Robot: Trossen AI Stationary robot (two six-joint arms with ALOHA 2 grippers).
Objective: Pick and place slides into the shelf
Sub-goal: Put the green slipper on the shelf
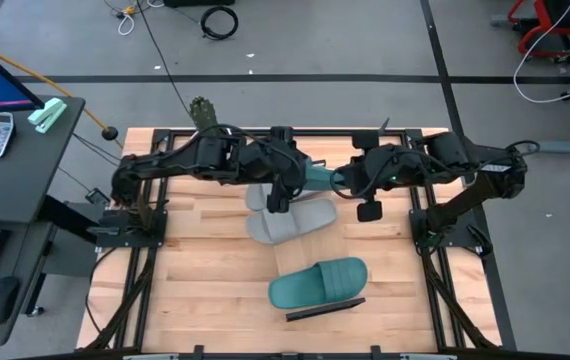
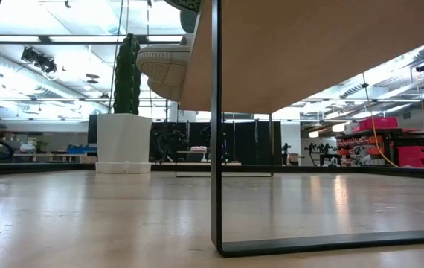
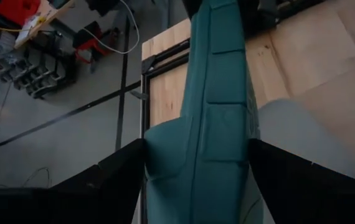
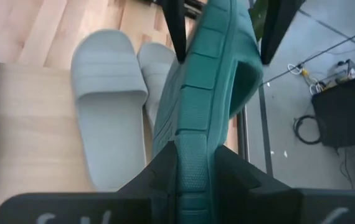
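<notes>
One teal-green slide [image 1: 317, 178] is held in the air by my right gripper at the table's far middle. My left gripper [image 1: 293, 180] is part open around its strap end and my right gripper [image 1: 341, 181] is shut on its other end. Two light grey slides [image 1: 297, 219] [image 1: 263, 195] lie side by side, soles down, on the light-wood shelf [image 4: 34, 124]. The second teal slide [image 1: 319, 282] lies on the shelf near its black end frame [image 1: 325, 308]. In the low view the shelf board [image 2: 309, 52] shows from below, with a grey slide [image 2: 164, 67] overhanging its edge. My left gripper is part open around the teal slide at its strap end [image 3: 196, 143], its two fingers [image 4: 176, 28] by the slide's two long sides, coming slanted down from the table's left. The slide is lifted clear. My right gripper pinches the sole at the slide's other end [image 4: 193, 158] between its two fingers [image 4: 162, 171], one on each face, coming slanted down from the table's right and along the slide. The slide stands on edge, its strap opening [image 4: 246, 81] to one side.
A potted cactus [image 1: 203, 110] stands at the table's far edge behind the left arm and shows in the low view [image 2: 126, 112]. The shelf's black leg [image 2: 216, 149] stands on the tabletop. Bare butcher-block tabletop [image 1: 205, 270] lies at the near left.
</notes>
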